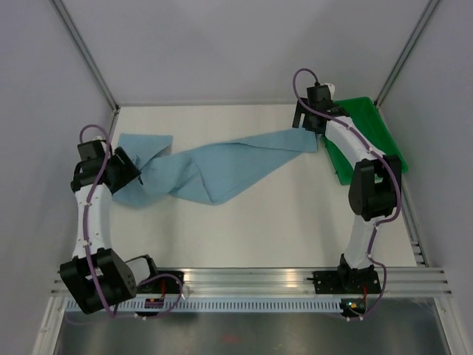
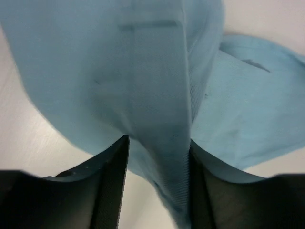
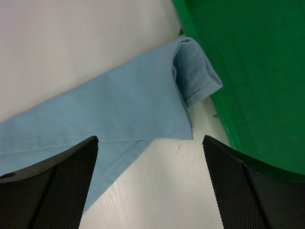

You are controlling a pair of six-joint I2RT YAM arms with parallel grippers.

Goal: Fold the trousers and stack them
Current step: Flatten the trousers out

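The light blue trousers [image 1: 222,166] lie stretched across the white table, from the left side to the back right. My left gripper [image 1: 133,171] is at their left end. In the left wrist view a ridge of the trousers [image 2: 152,71] runs between the jaws of the left gripper [image 2: 157,143], against the right finger [image 2: 200,191]. Bare table shows between the cloth and the left finger, so the jaws stand part open. My right gripper [image 1: 309,122] hovers wide open over the far leg end [image 3: 193,71], nothing between its fingers [image 3: 150,143].
A green plastic tray [image 1: 377,137] sits at the back right, its edge [image 3: 248,57] touching the rolled leg cuff. White walls and metal posts enclose the table [image 1: 281,222]. The aluminium rail with both arm bases runs along the near edge.
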